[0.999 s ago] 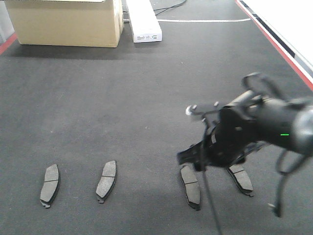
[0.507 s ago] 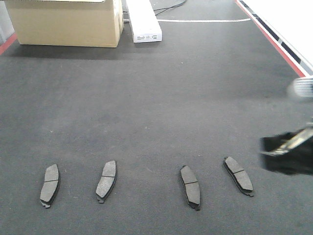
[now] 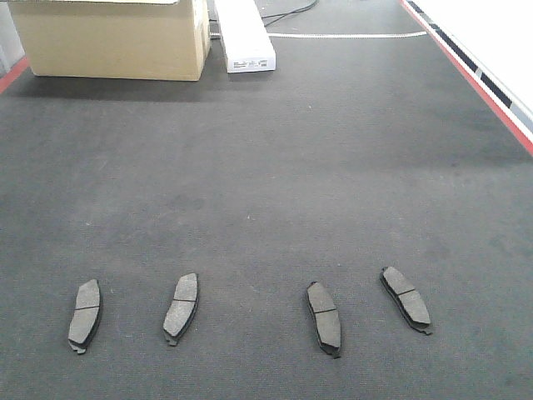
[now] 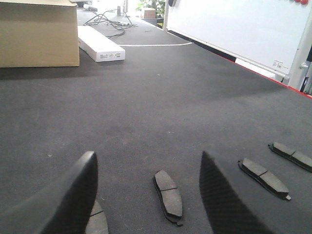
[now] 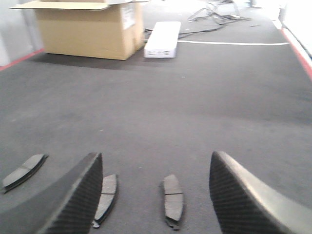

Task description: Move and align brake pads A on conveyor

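Four pads lie in a loose row across the near part of the belt (image 3: 266,167), all flat and well apart from one another. In the front view, the first pad (image 3: 84,314) sits at about 8 o'clock, the second pad (image 3: 181,308) just right of it at 7 o'clock, the third pad (image 3: 324,318) at 5 o'clock and the fourth pad (image 3: 405,299) at 4 o'clock. The two left ones lean slightly to 1 o'clock; the two right ones lean toward 11 o'clock, so the row is not parallel. Each shows a thin groove across its middle.

A cardboard box (image 3: 112,37) stands at 11 o'clock on the far belt, with a white carton (image 3: 243,33) just beside it at 12 o'clock. A red stripe (image 3: 475,79) runs along the belt's edge at 2 o'clock.

No arm shows in the front view. The left pincer (image 4: 146,195) has its fingers spread wide and holds nothing, with a pad between them on the belt ahead. The right pincer (image 5: 156,195) is likewise spread and empty, a pad lying between its fingers.
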`<state>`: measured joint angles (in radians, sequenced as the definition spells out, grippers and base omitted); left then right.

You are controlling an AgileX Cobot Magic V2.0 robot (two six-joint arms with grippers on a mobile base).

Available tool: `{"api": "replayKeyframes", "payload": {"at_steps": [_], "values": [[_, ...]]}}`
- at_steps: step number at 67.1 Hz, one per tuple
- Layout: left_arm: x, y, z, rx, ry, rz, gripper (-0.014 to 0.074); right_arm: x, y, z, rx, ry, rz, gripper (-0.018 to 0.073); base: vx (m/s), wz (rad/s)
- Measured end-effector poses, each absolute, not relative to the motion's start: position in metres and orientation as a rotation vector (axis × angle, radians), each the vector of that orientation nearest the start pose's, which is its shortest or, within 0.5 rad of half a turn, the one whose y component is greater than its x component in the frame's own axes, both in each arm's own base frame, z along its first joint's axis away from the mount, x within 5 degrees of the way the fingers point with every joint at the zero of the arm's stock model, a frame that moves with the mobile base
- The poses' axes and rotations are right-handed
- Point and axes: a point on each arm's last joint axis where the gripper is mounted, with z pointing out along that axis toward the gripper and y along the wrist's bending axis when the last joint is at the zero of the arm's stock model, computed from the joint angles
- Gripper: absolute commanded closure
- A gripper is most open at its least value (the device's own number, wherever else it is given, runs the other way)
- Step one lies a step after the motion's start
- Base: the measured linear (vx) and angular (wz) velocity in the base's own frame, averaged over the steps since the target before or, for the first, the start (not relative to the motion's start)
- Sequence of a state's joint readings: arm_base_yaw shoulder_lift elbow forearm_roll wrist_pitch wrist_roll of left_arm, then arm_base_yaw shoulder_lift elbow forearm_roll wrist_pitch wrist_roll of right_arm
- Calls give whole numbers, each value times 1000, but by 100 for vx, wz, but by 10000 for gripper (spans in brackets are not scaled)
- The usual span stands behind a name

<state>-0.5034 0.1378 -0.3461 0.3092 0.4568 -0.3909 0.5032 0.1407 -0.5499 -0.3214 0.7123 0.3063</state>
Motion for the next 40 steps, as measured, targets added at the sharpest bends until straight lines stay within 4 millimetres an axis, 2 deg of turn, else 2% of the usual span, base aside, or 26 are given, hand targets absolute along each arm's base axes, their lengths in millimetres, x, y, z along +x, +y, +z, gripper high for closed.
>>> {"api": "replayKeyframes", "payload": {"at_steps": [17, 23, 28, 31, 36, 39, 40], "values": [[48, -13, 281, 236, 1707, -341, 169, 35, 8, 282, -366, 1700, 268, 155, 0, 0], [48, -13, 281, 236, 1708, -341, 195, 37, 10, 279, -376, 1678, 269, 176, 0, 0], [48, -13, 281, 236, 1709, -340, 266, 37, 10, 280, -376, 1663, 273, 216, 0, 0], [48, -12, 281, 236, 1711, -339, 341, 37, 10, 280, -376, 1662, 273, 261, 0, 0], [48, -12, 281, 236, 1711, -340, 522, 37, 10, 280, -375, 1665, 278, 400, 0, 0], [48, -12, 281, 236, 1711, -340, 608, 37, 11, 280, -372, 1671, 286, 479, 0, 0], [48, -12, 281, 236, 1711, -340, 605, 37, 11, 279, -370, 1674, 291, 519, 0, 0]]}}
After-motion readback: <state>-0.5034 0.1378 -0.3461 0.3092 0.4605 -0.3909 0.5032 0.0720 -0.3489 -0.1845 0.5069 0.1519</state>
